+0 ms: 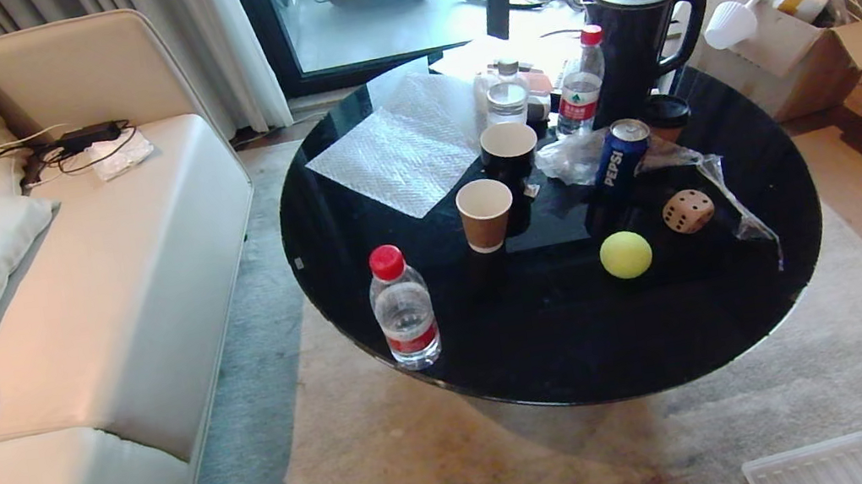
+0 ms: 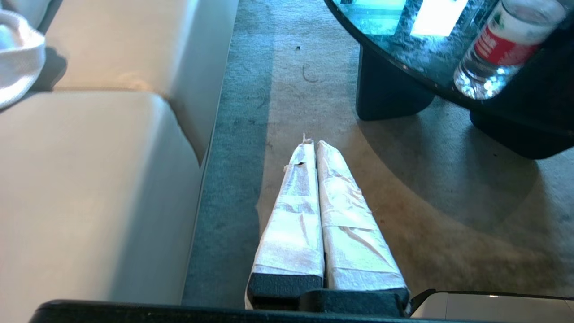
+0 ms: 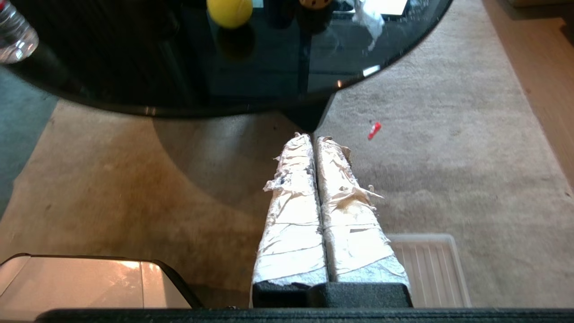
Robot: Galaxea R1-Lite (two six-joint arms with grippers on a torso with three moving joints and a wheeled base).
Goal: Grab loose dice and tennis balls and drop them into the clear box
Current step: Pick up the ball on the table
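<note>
On the round black glass worktop (image 1: 429,345), near its right front edge: one fuzzy yellow-green tennis ball (image 1: 626,254), and just beside it, a bit farther back and to the right, one pale beige die with black pips (image 1: 688,210). Not touching. Close behind them: a blue Pepsi can (image 1: 620,154) and a crinkly clear plastic wrap (image 1: 716,178), its strip running past the die's right side. Farther left: a brown paper cup (image 1: 486,214) and a water bottle with a red cap (image 1: 403,307).

Down on the beige carpet, at the front right: the clear plastic box with a ribbed bottom.

Left pincer (image 2: 312,142): pressed together, holding nothing, low over the carpet between sofa and worktop. Right pincer (image 3: 309,137): pressed together too, holding nothing, low before the worktop's front edge.

Step in hand: probably the very start, nothing picked up. Next: likely lift the right arm, spread the pincer, reach for the ball. Careful, round things roll.
</note>
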